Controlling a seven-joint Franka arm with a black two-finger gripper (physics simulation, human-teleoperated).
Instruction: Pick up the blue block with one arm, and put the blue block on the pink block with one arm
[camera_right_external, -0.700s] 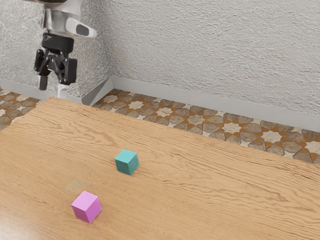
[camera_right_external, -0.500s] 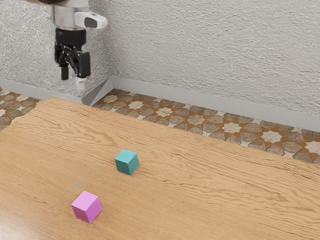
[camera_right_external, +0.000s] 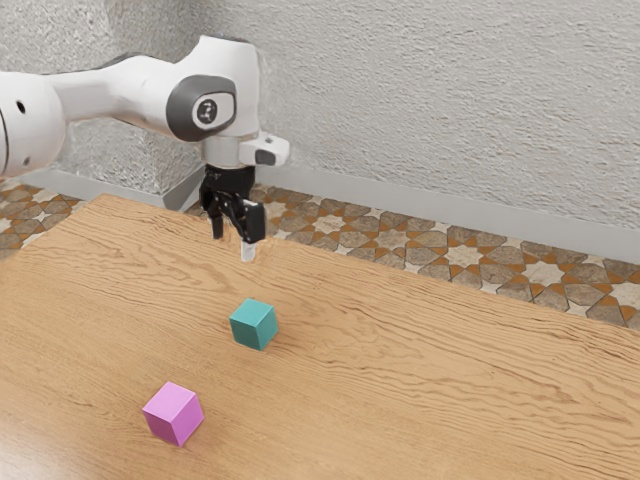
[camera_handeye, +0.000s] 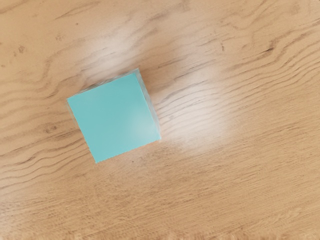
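Pink block (camera_right_external: 172, 412): sitting nearest on the wooden table (camera_right_external: 420, 380), toward the exterior view's left. Blue block (camera_right_external: 253, 323), teal in tint: resting flat on the wood farther back, apart from the pink one. Gripper (camera_right_external: 231, 245): hovering above and just beyond the blue block, fingers spread, gripping nothing. Tiled floor (camera_right_external: 450, 250) and grey wall (camera_right_external: 450, 100): lying farthest.

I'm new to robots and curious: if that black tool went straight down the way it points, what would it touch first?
Probably the blue block, which the wrist view shows nearly under the tool; if slightly off, the table beside it.
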